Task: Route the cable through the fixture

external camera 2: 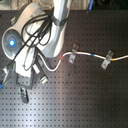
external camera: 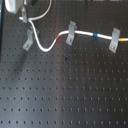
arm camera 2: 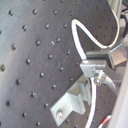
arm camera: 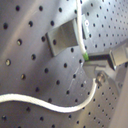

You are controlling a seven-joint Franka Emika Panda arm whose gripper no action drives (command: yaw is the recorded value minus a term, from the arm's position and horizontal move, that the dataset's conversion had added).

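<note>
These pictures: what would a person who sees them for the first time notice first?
First, the white cable running across the dark perforated board in the first exterior view, past the three grey clips. Then the large robot arm filling the second exterior view's upper left. In both wrist views the gripper holds the cable beside one clip.

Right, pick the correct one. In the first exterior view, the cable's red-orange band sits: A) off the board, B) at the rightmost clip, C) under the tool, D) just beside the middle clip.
D: in the first exterior view the red-orange band on the cable lies right next to the middle clip, on the first exterior view's left of it, while the blue band lies between that clip and the rightmost clip.
</note>
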